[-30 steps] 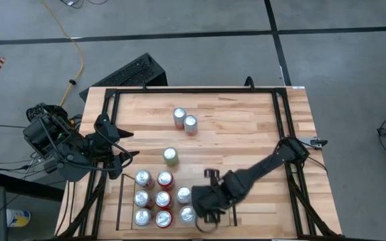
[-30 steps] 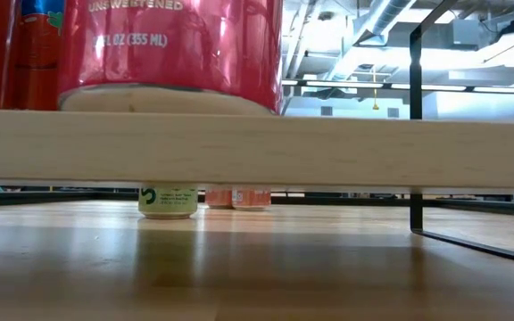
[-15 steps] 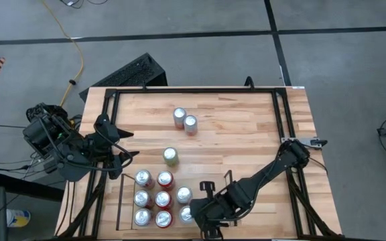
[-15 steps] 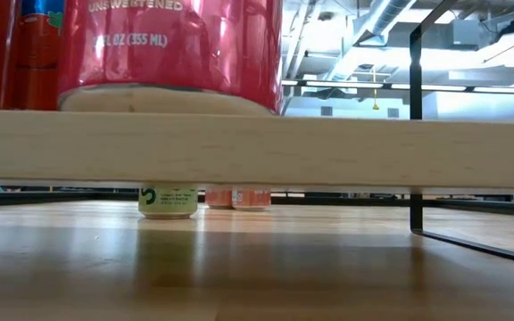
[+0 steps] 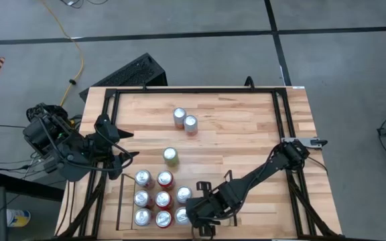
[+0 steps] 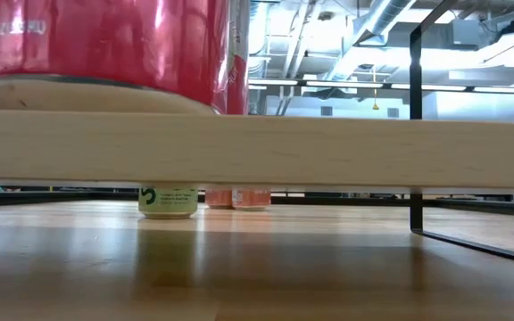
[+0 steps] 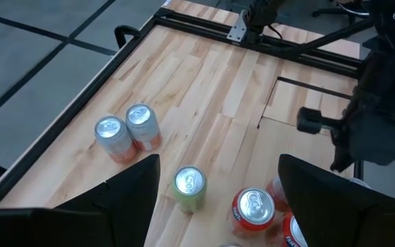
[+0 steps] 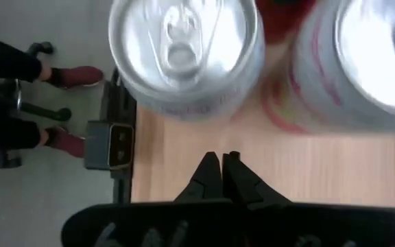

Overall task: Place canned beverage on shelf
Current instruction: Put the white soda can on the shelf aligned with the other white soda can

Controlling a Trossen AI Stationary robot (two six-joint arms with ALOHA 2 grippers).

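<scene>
Aluminium, light and easily dented, the green can stands mid-frame on the desk, above the shelf; best gripped around its smooth middle. The right gripper sits closed and empty beside shelved cans at lower centre, while the left gripper waits wide at left.

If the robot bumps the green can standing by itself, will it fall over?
The green can stands upright, taller than wide, so a high push would probably tip it. On its side it would likely roll. Its smooth metal may slip on the wood.
</scene>
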